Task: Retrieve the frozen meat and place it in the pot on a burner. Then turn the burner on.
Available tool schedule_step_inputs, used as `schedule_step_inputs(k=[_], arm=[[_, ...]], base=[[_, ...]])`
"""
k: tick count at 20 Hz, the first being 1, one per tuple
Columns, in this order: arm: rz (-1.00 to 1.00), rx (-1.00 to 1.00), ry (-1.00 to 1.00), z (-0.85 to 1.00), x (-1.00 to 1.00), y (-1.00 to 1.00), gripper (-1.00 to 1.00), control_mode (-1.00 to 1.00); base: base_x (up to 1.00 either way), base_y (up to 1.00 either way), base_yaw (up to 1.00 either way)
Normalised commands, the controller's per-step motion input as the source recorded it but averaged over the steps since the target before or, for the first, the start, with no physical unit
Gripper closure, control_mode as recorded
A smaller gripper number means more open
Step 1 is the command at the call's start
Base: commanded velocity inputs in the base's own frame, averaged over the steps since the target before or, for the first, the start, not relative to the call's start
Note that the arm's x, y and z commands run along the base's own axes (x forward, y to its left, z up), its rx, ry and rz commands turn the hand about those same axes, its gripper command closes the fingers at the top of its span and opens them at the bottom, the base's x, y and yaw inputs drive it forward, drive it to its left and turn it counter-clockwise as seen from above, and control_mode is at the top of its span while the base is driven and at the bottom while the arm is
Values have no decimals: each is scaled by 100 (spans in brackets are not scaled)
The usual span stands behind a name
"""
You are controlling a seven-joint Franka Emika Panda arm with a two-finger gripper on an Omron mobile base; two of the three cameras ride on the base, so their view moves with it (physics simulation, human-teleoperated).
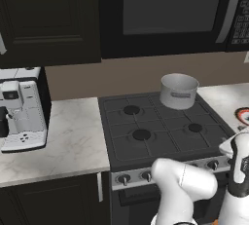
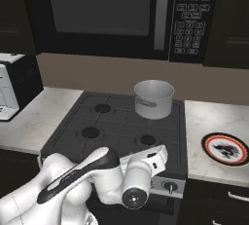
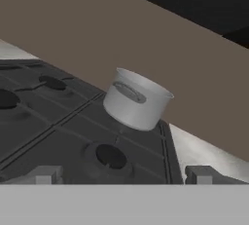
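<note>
Dark kitchen, black cabinets above and below, brown backsplash behind a black gas stove (image 1: 160, 126) set between pale marble counters (image 1: 73, 141). Overhead, a black microwave (image 2: 121, 9) with keypad at its right side. On the stove's back right grate, the pot (image 1: 179, 91), upright, silver-grey, small handle facing forward; seen again in the right base view (image 2: 154, 99) and, tilted by the camera's roll, in the hand view (image 3: 136, 100). Nothing visible inside it from these angles. Three uncovered burner caps: back left (image 1: 131, 110), front left (image 1: 141, 134), and front right (image 1: 195, 127), the last just in front of the pot. Silver knobs (image 1: 146, 175) along the stove's front edge. On the left counter, a white coffee machine (image 1: 22, 109). On the right counter, a round plate (image 2: 224, 148) with red rim and dark motif. Arm folded low before the stove front. Gripper (image 3: 124, 175) low at the hand view's bottom, grey finger tips (image 3: 44, 174) spread well apart, gripping nothing, aimed over the front right burner toward the pot
</note>
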Motion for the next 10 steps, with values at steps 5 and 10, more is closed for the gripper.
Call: schedule_step_inputs(k=[5,10], arm=[[-1,7,-3,-7,-97,-3,-100,-100],[0,7,-2,-14,-81,0,-100,-100]], base=[[0,0,0],[0,0,0]])
